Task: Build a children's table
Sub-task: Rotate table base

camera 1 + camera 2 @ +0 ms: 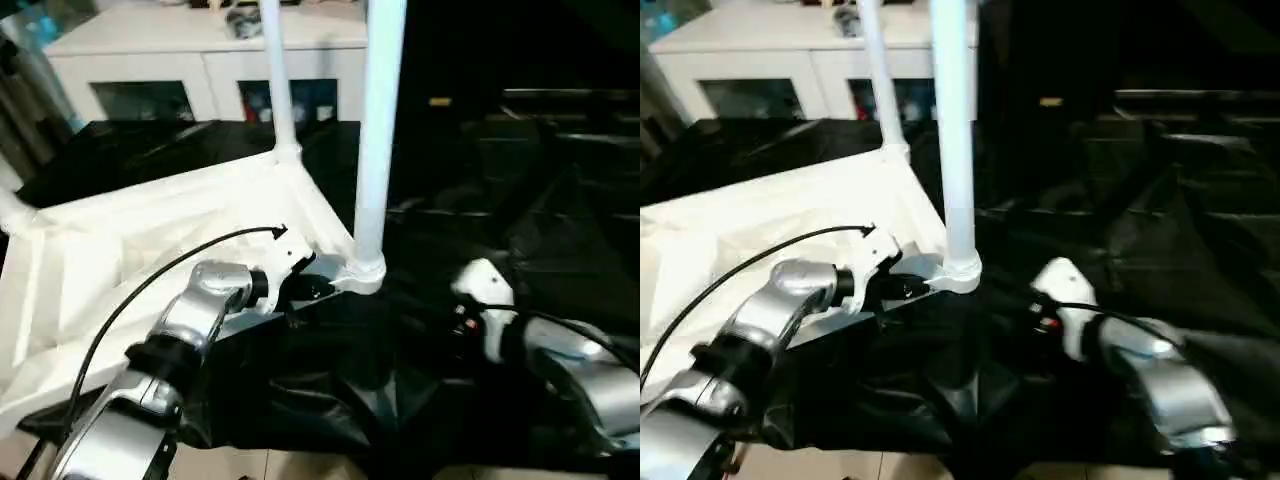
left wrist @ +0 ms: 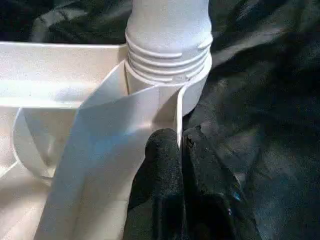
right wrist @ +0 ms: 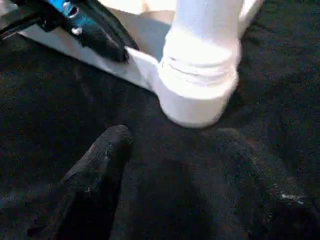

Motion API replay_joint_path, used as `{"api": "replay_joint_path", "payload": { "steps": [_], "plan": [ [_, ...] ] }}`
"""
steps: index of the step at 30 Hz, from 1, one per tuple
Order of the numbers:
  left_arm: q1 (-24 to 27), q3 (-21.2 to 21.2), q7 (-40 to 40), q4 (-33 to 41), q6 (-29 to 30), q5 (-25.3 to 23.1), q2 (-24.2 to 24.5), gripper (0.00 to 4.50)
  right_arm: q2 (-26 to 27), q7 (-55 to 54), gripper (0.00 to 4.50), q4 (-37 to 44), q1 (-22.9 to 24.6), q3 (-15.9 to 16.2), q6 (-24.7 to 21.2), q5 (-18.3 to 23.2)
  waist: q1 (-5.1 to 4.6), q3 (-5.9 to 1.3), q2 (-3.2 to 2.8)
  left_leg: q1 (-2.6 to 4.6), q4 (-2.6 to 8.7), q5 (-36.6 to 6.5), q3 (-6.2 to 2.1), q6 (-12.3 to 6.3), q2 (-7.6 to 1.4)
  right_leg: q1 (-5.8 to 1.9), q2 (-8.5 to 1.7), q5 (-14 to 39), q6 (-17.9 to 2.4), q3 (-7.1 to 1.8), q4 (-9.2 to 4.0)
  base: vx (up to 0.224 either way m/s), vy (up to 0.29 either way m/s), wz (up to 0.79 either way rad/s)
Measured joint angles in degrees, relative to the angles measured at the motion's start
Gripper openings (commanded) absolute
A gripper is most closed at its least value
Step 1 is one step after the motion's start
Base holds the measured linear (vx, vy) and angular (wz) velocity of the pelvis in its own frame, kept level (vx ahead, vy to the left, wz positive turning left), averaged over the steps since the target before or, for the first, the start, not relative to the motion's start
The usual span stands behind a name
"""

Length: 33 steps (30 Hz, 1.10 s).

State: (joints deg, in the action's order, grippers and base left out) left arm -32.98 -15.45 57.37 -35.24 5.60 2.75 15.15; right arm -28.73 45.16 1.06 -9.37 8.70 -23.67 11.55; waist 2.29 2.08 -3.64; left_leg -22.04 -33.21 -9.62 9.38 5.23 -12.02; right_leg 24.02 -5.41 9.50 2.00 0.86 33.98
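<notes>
Head views: the left gripper (image 1: 318, 287) is pinched on the rim of the white plastic square tabletop (image 1: 120, 250), which lies upside down on black cloth (image 1: 1120, 260), just beside a socket holding a white tubular leg (image 1: 378, 130).
Left wrist view: its black fingers (image 2: 165, 165) clamp the thin rim wall, the threaded leg base right ahead.
Right wrist view: the right gripper (image 3: 195, 150) stands spread over the cloth, socket just beyond, holding nothing.

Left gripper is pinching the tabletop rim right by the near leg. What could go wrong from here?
1. The left gripper is shut on a thin rim wall of the tabletop; it may slip if the top gets pulled.
2. Threads show above the corner socket, so the near leg may not be fully seated and might wobble.
3. The open right gripper, low on the black cloth, might snag it.
</notes>
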Motion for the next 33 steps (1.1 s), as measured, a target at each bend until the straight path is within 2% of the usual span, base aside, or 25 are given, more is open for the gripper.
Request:
{"api": "replay_joint_path", "payload": {
  "steps": [2, 4, 17, 33],
  "plan": [
    [0.4, -0.6, 1.3, 0.3, -1.9, -0.1, 0.1, 0.12, 0.7, 0.3, 3.12, 0.1, 0.0, 1.2, 0.1, -0.1, 0.96, -0.02, -0.04, -0.02, 0.06, 0.0, 0.11, -0.03, -0.01, 0.02, -0.02, 0.1, 0.0, -0.02, -0.01, 0.0, 0.0, 0.0],
    [0.5, -0.8, 1.9, 0.3, -2.5, -0.2, 0.3, 0.12, 0.8, 0.7, 3.12, 0.8, 0.1, 2.0, 0.1, 0.0, 1.34, -0.02, -0.04, -0.02, 0.05, 0.0, 0.18, -0.08, 0.0, 0.0, -0.03, 0.1, 0.0, -0.02, -0.02, 0.0, 0.0, 0.0],
    [0.0, -1.2, 2.3, -1.2, -4.4, -1.3, 1.3, 0.12, 0.4, 3.3, 3.12, 3.4, 0.6, 3.2, -0.8, 0.1, 1.07, -0.1, 0.78, 0.06, 0.03, 0.0, 0.23, -0.03, -0.02, -0.11, -0.06, 0.1, 0.0, -0.14, 0.1, 0.0, 0.0, 0.0],
    [0.0, -1.2, 2.5, -1.2, -4.4, -1.3, 1.3, 0.12, 0.4, 3.5, 3.12, 3.4, 0.6, 3.2, -0.8, 0.1, 1.1, -0.15, 0.86, 0.05, 0.03, 0.0, 0.22, -0.04, -0.02, -0.12, -0.05, 0.1, 0.0, -0.13, 0.13, 0.0, 0.0, 0.0]
  ]
}}
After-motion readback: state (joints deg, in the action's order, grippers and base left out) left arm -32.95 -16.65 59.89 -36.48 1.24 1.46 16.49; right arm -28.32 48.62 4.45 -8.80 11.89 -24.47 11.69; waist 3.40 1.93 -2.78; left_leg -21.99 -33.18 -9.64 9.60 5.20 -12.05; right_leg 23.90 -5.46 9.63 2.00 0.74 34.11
